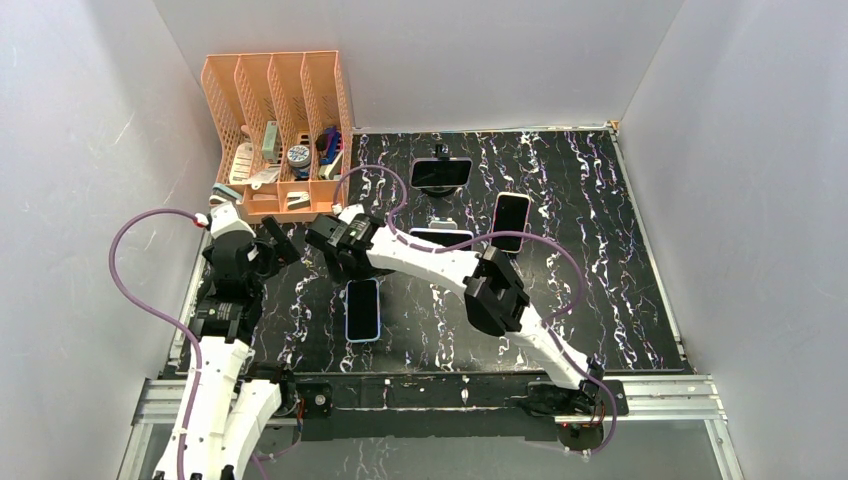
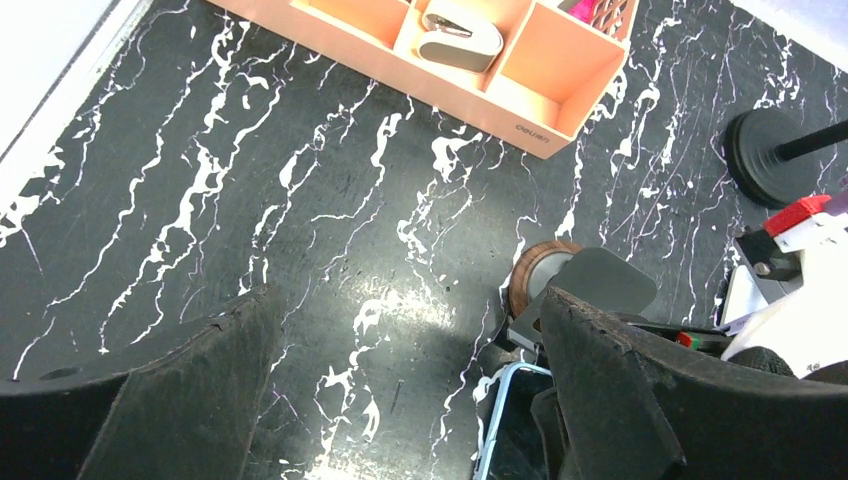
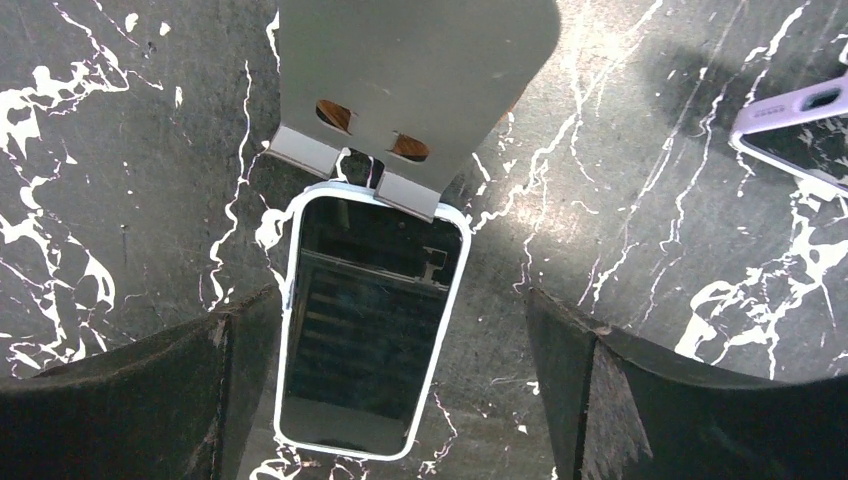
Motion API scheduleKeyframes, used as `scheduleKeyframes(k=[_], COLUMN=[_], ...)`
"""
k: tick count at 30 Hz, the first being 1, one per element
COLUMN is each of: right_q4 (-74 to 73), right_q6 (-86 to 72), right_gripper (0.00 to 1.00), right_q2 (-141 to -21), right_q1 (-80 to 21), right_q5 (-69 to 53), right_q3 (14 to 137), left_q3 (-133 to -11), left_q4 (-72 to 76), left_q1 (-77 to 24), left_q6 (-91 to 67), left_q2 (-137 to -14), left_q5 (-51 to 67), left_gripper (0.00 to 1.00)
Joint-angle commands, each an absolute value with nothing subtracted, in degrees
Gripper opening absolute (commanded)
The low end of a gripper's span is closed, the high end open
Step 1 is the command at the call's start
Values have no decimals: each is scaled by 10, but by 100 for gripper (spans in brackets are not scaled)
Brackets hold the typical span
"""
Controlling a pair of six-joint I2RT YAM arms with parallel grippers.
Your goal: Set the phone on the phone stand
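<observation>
A phone [image 3: 370,325] in a light-blue case lies flat, screen up, on the black marble table. Its top edge touches the foot of a grey plate phone stand [image 3: 415,90]. My right gripper [image 3: 395,300] is open and hangs over the phone, which lies between the fingers, closer to the left one. In the top view the phone [image 1: 363,309] lies just near of the right gripper [image 1: 338,245], which hides the stand. My left gripper [image 1: 275,245] is open and empty, to the left. Its wrist view [image 2: 410,300] shows the stand [image 2: 600,280] and the phone's corner [image 2: 510,430].
An orange desk organizer [image 1: 275,130] stands at the back left, close to the left gripper. Another phone sits on a stand [image 1: 441,172] at the back. A purple-cased phone [image 1: 510,222] lies to the right of the right arm. A round black stand base [image 2: 765,140] is nearby.
</observation>
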State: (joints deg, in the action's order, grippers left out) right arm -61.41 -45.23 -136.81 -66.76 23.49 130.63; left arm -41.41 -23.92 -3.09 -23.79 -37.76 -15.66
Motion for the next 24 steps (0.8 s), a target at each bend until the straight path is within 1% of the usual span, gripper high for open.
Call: scheduleKeyframes(k=[1,24], right_q4=[-590,-576], right_q6=[-452,-478], right_gripper=[99,99], right_q2=[-1382,-1418], right_q1=[-668,-656], right_q5=[227,194], right_q3=[1299,1299], left_q3=[-388,-377], left_q4=[-233,-223], left_q1=[-28,-29], left_q6=[-235,-228], left_q2=[-380,-384], left_q5=[-138,-116], left_gripper=[98,98])
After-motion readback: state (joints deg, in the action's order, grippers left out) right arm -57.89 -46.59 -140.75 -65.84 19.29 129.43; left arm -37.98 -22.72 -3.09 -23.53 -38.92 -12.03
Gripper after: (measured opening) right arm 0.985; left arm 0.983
